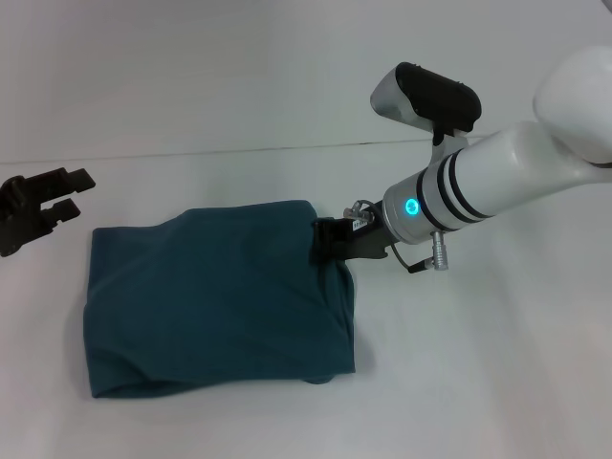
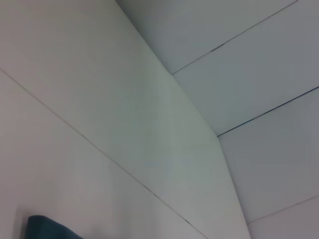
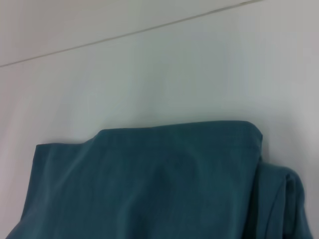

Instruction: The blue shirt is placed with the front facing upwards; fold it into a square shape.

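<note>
Shirt [image 1: 215, 301] lies nearly square; right gripper [image 1: 330, 239] at its 2 o'clock corner, grip unclear. Left gripper [image 1: 43, 206] open, idle. Next: release, tidy.

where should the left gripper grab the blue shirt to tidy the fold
Probably the far-left corner of the blue shirt, approached from the robot's left, where the left gripper waits open beside it. That corner lies flat and free; the right gripper is already at the far-right edge, and the near hem bulges unevenly.

The folded blue shirt [image 3: 164, 184], plain side up, lies on the white table [image 3: 149, 74].
</note>
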Motion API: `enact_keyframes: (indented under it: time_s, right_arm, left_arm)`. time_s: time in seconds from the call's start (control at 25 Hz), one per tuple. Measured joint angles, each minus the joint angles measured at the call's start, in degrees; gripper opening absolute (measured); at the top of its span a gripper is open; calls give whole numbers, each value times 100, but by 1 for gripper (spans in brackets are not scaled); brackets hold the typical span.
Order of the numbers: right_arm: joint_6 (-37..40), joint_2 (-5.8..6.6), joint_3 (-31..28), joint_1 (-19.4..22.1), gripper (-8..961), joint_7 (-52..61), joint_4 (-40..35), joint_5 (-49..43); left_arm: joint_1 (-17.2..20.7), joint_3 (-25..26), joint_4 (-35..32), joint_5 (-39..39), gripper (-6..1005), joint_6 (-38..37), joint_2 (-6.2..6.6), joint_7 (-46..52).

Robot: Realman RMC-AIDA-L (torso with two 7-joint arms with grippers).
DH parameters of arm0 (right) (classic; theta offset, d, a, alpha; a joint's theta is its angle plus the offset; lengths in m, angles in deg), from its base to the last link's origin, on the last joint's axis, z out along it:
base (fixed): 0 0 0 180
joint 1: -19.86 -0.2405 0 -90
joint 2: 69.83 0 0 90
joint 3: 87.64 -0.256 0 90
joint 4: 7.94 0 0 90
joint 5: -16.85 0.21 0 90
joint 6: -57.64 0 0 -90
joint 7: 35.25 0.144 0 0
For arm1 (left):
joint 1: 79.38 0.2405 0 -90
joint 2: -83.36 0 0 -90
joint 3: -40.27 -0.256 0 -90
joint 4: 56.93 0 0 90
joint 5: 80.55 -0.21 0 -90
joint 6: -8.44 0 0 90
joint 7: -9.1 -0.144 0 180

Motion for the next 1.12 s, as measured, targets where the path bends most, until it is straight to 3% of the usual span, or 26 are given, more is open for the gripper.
enact_keyframes:
  time_s: [0.16, 0.6, 1.12]
  right_arm:
    - [-13, 5, -18, 8, -1, 11, 1, 0]
    - [543, 119, -53, 363, 24, 165, -748, 50]
    - [461, 78, -52, 395, 71, 140, -747, 46]
  left_arm:
    - [0, -7, 0, 0, 579, 2, 0, -2]
    - [0, -1, 0, 0, 579, -6, 9, -5]
    - [20, 0, 0, 0, 579, -30, 0, -7]
